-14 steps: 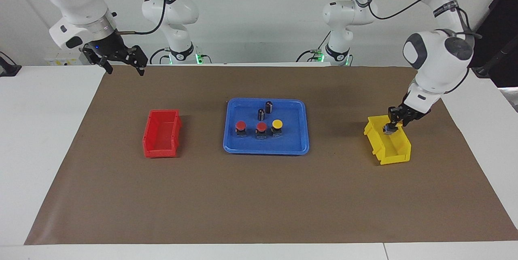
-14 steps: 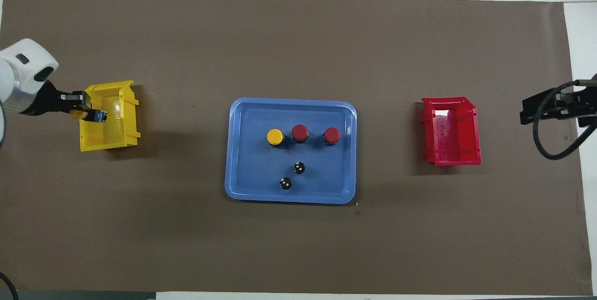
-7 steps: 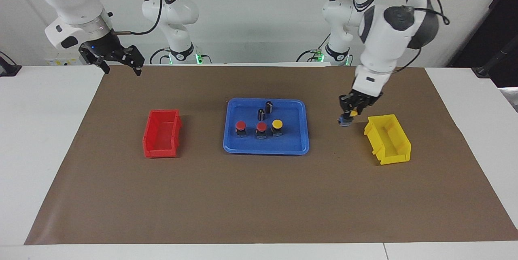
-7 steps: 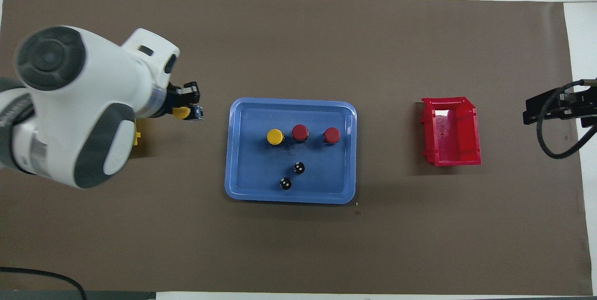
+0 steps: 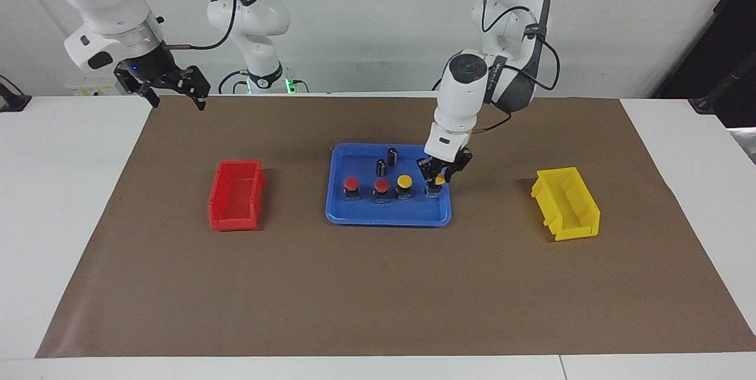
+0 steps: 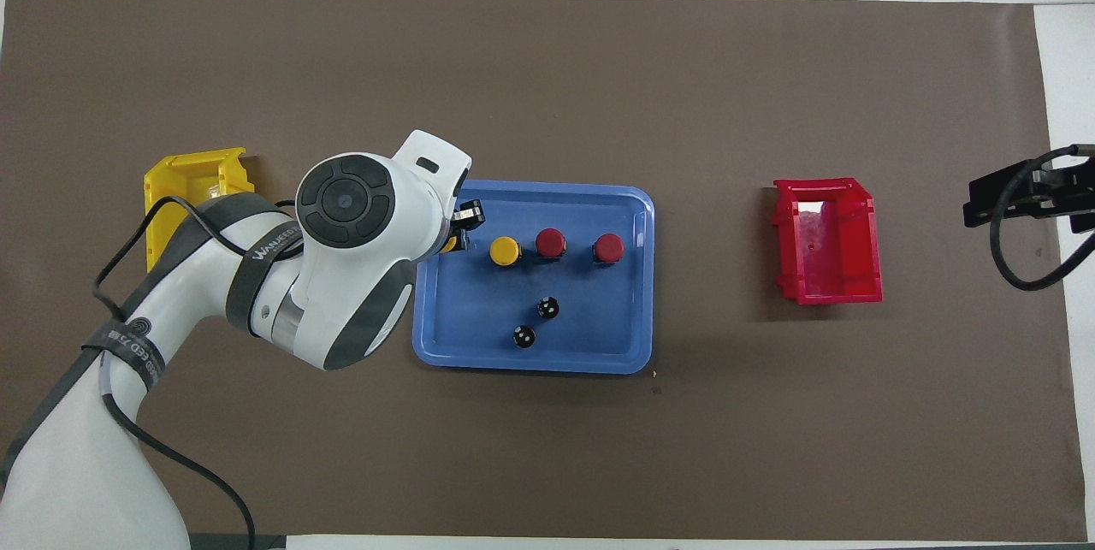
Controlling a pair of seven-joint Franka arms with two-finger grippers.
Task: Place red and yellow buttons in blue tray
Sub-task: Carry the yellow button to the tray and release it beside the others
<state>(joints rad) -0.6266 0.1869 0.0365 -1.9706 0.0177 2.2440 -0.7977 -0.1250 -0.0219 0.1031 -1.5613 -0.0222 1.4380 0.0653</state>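
Brown paper (image 5: 378, 285) covers the white table. Over the blue tray (image 5: 440, 214), at its end toward the left arm, the left gripper (image 5: 436, 185) clamps a yellow button (image 5: 439, 179). Beside it in the tray stand another yellow button (image 5: 404, 181), two red buttons (image 5: 381, 185), and two dark cylinders (image 5: 392, 155). The right gripper (image 5: 175, 91) waits with fingers spread, above the table's edge near the red bin (image 5: 235, 195). A yellow bin (image 5: 568, 205) sits toward the left arm's end.

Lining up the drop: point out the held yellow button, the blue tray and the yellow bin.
held yellow button (image 5: 439, 181): facing view, yellow cap in the left gripper.
blue tray (image 5: 387, 218): facing view, rim farthest from the robots.
yellow bin (image 5: 568, 208): facing view, inner floor.
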